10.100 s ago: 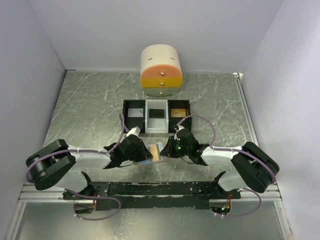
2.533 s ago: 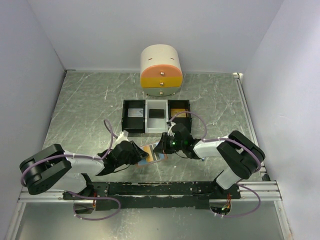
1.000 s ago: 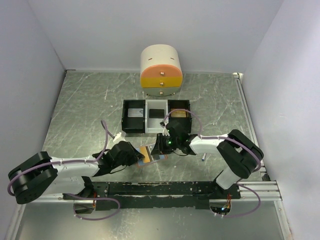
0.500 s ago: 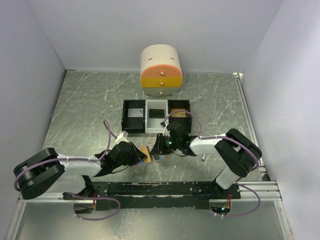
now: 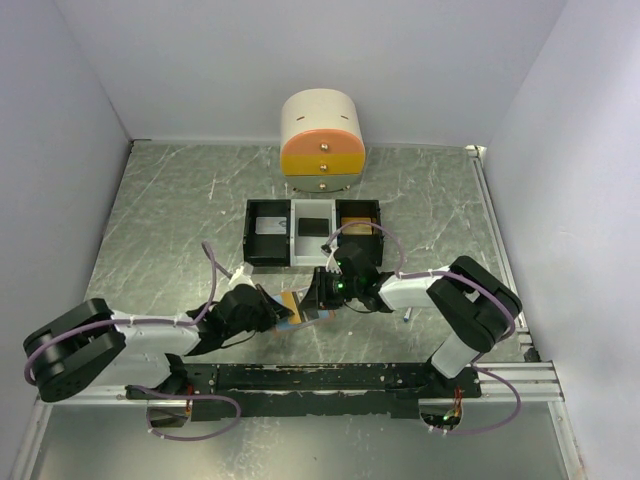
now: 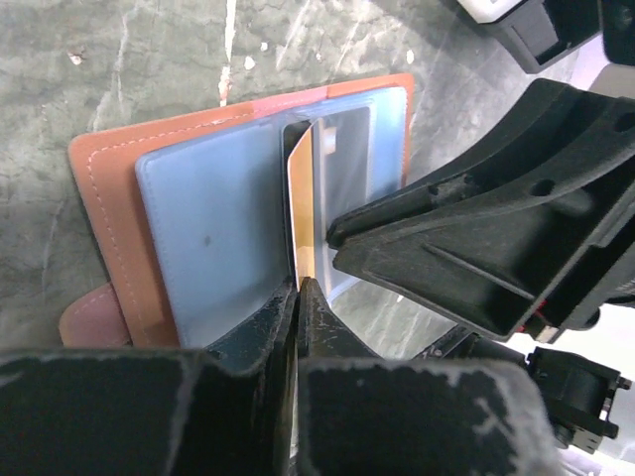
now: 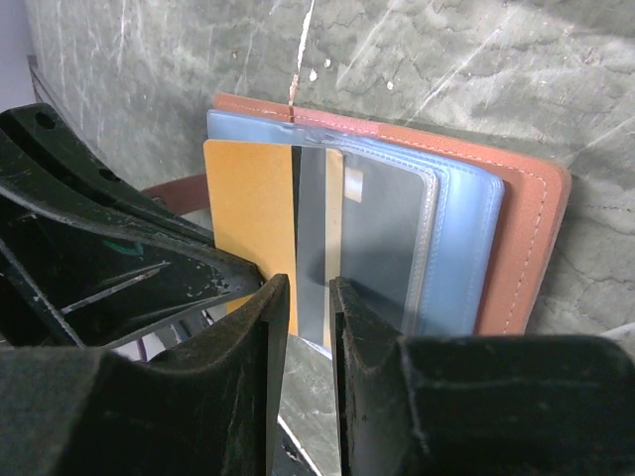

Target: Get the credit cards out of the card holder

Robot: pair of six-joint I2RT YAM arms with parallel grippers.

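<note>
The card holder (image 6: 114, 213), tan leather with light blue lining, lies open on the table between both grippers (image 5: 293, 305). An orange-gold credit card (image 6: 303, 213) sticks partly out of its clear pocket (image 7: 248, 213). My left gripper (image 6: 296, 288) is shut on that card's near edge. From the opposite side, my right gripper (image 7: 310, 290) holds the clear pocket leaf (image 7: 382, 248) of the card holder, jaws a narrow gap apart. In the left wrist view its black fingers (image 6: 466, 233) lie over the pocket. A light grey card, a black card and a gold card lie in the tray.
The black-and-white compartment tray (image 5: 268, 262) stands just behind the grippers. A cream and orange drawer unit (image 5: 322, 143) is at the back wall. A slim pen (image 5: 407, 315) lies right of the right gripper. White walls close in three sides.
The left arm has shifted a little at the card holder's left side and its jaws now pinch the orange-gold card. The right gripper has also shifted a little.
</note>
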